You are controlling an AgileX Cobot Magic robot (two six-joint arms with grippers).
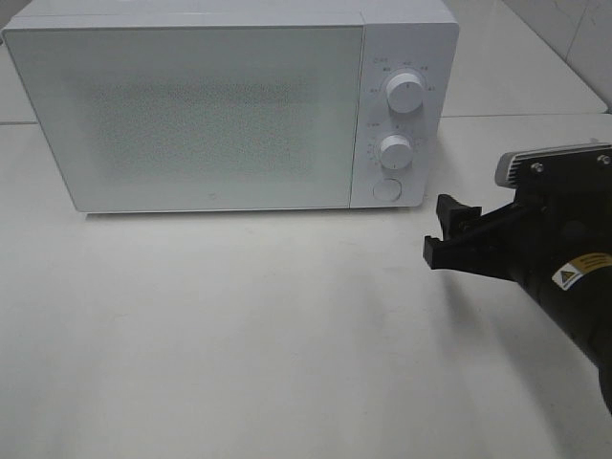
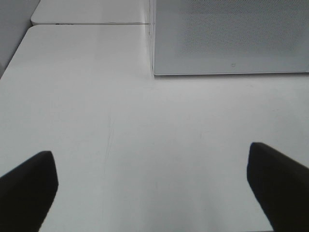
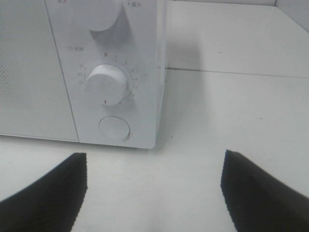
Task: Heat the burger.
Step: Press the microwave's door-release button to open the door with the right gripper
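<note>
White tabletop [image 1: 239, 335]; microwave [image 1: 406, 38], door [image 1: 191, 115] opaque.

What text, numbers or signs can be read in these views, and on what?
No wording reads clearly.
Around upper dial: printing blurred.
Around lower dial: numerals too small.
On yellow label, right arm: warning triangle; wording unreadable.
On small mark, microwave door: too small.

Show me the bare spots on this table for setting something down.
Widest: the table in front of the microwave, left of the right hand. Also bare: the strip right of the microwave, behind that hand. Tightest between the hand and the lower knob.
</note>
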